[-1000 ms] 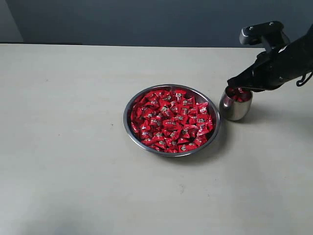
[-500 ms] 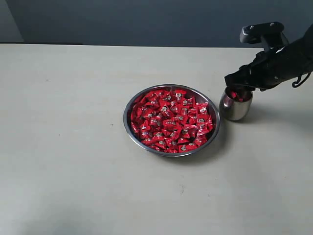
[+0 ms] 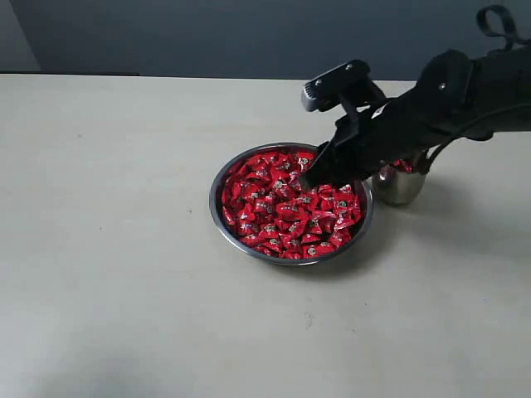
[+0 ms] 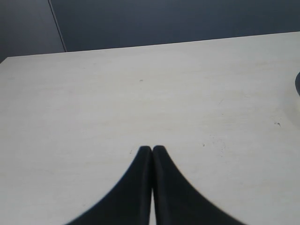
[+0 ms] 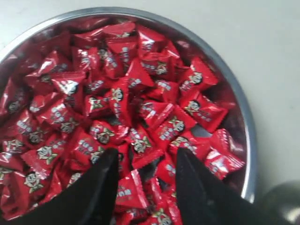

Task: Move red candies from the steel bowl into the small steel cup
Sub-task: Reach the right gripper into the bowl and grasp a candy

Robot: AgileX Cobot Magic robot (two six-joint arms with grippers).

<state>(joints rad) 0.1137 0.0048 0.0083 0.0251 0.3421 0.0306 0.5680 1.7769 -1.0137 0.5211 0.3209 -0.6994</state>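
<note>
The steel bowl [image 3: 217, 184] sits mid-table, heaped with red candies [image 3: 282, 211]. My right gripper [image 3: 309, 181] hangs over the bowl's far right part with its fingers spread and nothing between them. In the right wrist view the open right gripper [image 5: 146, 157] stands just above the red candies [image 5: 112, 101] inside the steel bowl [image 5: 243, 117]. The small steel cup [image 3: 400, 186] stands right of the bowl, mostly behind the right arm, with red candies [image 3: 404, 166] showing at its mouth. My left gripper [image 4: 152, 148] is shut over bare table.
The pale table [image 3: 108, 249] spreads wide around the bowl. A dark wall [image 3: 207, 33] runs along its far edge. The right arm [image 3: 448, 104] reaches in from the right above the cup.
The right gripper left the cup and swung left over the bowl. Its fingers opened on the way. The bowl and the cup stayed in place.
</note>
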